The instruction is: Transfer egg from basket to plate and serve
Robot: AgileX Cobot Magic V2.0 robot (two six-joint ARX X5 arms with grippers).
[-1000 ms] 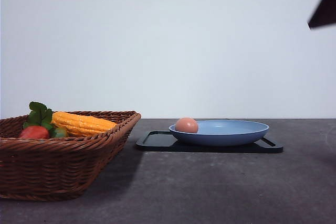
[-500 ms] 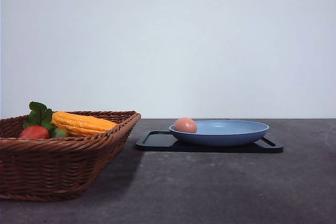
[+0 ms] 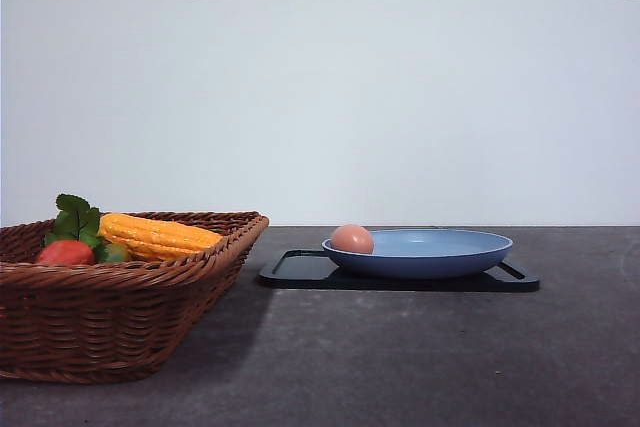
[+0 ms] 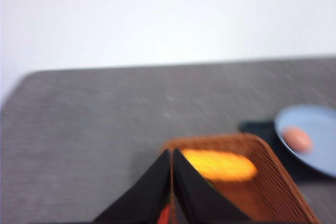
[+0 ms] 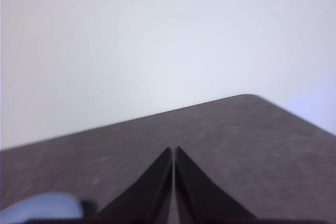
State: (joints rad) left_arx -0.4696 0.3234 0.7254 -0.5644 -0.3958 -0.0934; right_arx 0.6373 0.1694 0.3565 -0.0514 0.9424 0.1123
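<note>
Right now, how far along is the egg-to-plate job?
Done: the small pinkish-brown egg lies in the round light blue plate near its left rim, out of the brown woven wicker basket. In hand: nothing; the left gripper and the right gripper are both shut and empty, with the left one outside the front view. Left: nothing, with the plate sitting on the flat black tray.

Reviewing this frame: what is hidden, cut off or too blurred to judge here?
- Basket: front view, left end cut by the frame edge; its wall hides the floor.
- Egg: underside hidden by the plate rim.
- Left wrist view: blurred; the red item under the left pincer is unidentifiable.
- Plate in right wrist view: a cropped, blurred sliver.
</note>
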